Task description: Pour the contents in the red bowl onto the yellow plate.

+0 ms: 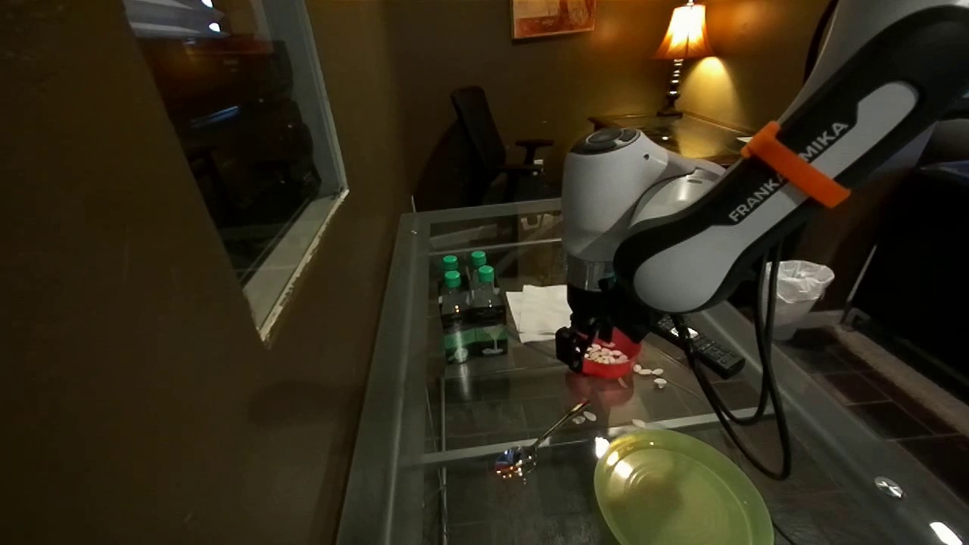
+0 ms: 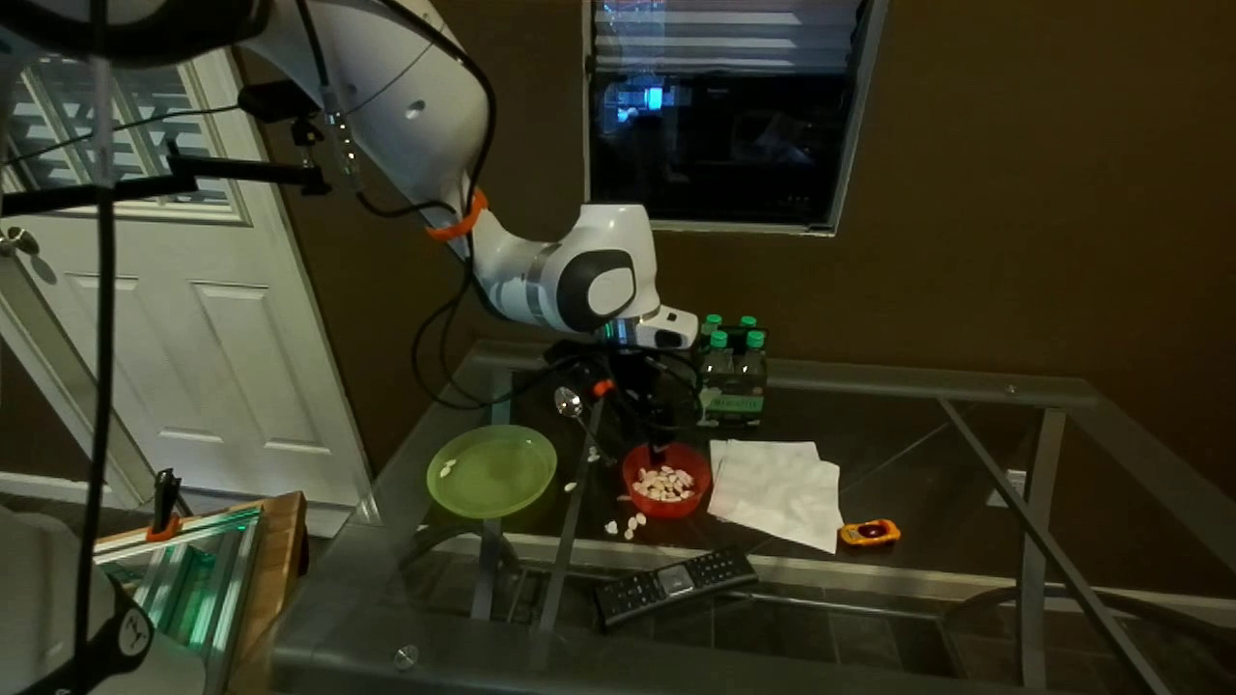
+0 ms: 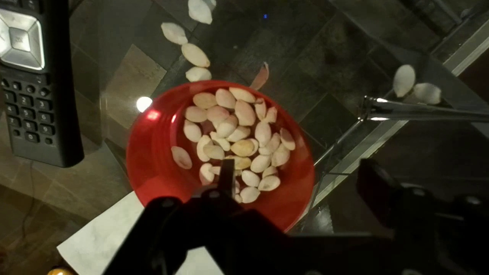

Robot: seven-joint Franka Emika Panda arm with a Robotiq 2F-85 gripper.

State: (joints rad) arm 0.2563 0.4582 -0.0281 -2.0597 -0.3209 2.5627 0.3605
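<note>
The red bowl (image 3: 153,152) stands upright on the glass table and holds the contents, many small pale seeds (image 3: 244,147). It also shows in both exterior views (image 1: 612,369) (image 2: 637,494). My gripper (image 3: 298,173) is open. In the wrist view one finger is over the bowl's inside and the other is outside it, with the rim between them. Whether a finger touches the bowl I cannot tell. The yellow plate (image 1: 681,492) lies apart from the bowl, near the table's edge, and shows in an exterior view (image 2: 497,473) with a pale piece near its rim.
Loose seeds (image 3: 195,55) lie beside the bowl. A spoon (image 1: 518,458) lies between bowl and plate. A black remote (image 2: 676,579), a white napkin (image 2: 777,492), a pack of green-capped bottles (image 2: 734,381) and a small yellow-orange object (image 2: 855,534) are on the table.
</note>
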